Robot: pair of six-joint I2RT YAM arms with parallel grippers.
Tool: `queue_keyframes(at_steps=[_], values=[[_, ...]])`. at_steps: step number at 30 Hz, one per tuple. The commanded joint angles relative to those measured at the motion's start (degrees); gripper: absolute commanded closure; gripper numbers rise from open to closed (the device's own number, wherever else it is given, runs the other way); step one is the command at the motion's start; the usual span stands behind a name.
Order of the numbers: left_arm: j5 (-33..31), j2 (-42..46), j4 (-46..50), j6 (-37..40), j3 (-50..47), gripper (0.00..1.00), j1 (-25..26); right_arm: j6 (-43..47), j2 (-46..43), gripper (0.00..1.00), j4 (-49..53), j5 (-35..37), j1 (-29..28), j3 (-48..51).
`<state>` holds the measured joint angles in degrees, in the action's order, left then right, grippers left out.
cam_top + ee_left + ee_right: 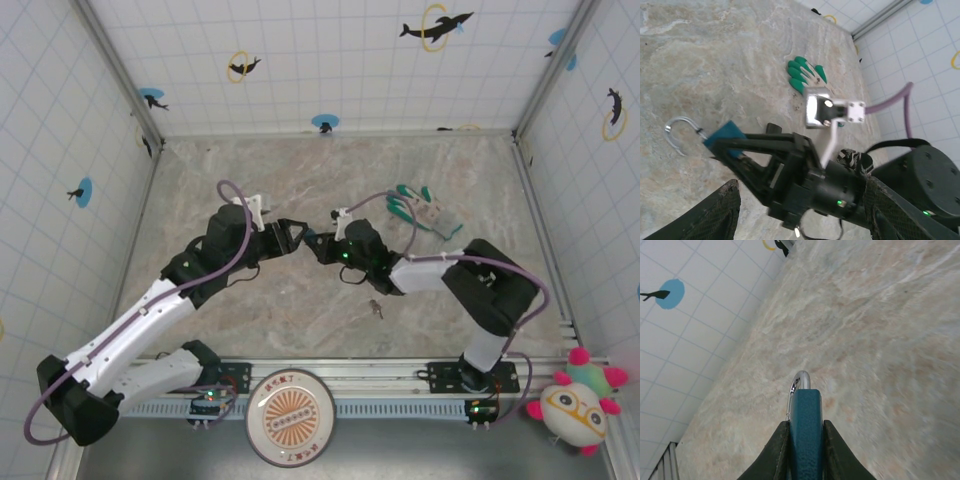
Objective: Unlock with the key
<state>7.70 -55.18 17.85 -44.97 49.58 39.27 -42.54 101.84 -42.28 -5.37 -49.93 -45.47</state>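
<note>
Progress stands short of unlocking: right gripper (805,426) clamps the teal padlock (805,407), left gripper (295,236) stands open and empty beside it, and what appears to be the key (375,308) lies on the table (250,180), not yet picked up.

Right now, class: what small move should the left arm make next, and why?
Probably keep the left gripper, whose jaws stand open and empty, where it is and close it on the padlock that the right gripper brings to it. The right gripper is shut on the teal padlock, but nothing holds the key, so the padlock likely has to be handed over first.
</note>
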Motion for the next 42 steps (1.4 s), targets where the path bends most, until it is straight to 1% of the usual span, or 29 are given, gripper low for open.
queue_keyframes(at_steps=[1, 7, 21, 27, 35, 39, 42], values=[[0.8, 0.9, -1.7, -1.1, -1.1, 0.34, 0.1, -4.4, 5.1, 1.00, -7.2, -2.0, -0.7, -6.2], [0.4, 1.4, -1.7, -1.4, -1.5, 0.34, 0.3, -7.5, 12.0, 1.00, -7.4, -4.0, -1.1, -11.9], [0.5, 0.3, -2.8, -2.1, -2.5, 0.34, 0.3, -12.0, 19.7, 0.99, -4.5, -4.5, -1.2, -17.4], [0.4, 0.4, -2.7, -2.1, -2.8, 0.34, 0.3, -13.4, 22.4, 0.97, -1.8, -4.5, -1.3, -20.1], [0.3, 0.3, -2.9, -2.2, -3.2, 0.34, 0.3, -14.5, 24.1, 0.91, -0.4, -4.0, -1.3, -20.9], [0.3, 0.2, -3.0, -2.2, -3.3, 0.34, 0.3, -14.8, 24.8, 0.90, 0.6, -4.0, -1.3, -21.5], [0.3, 0.1, -3.1, -2.3, -3.4, 0.34, 0.3, -14.9, 24.9, 0.86, 1.6, -3.8, -1.3, -21.6]])
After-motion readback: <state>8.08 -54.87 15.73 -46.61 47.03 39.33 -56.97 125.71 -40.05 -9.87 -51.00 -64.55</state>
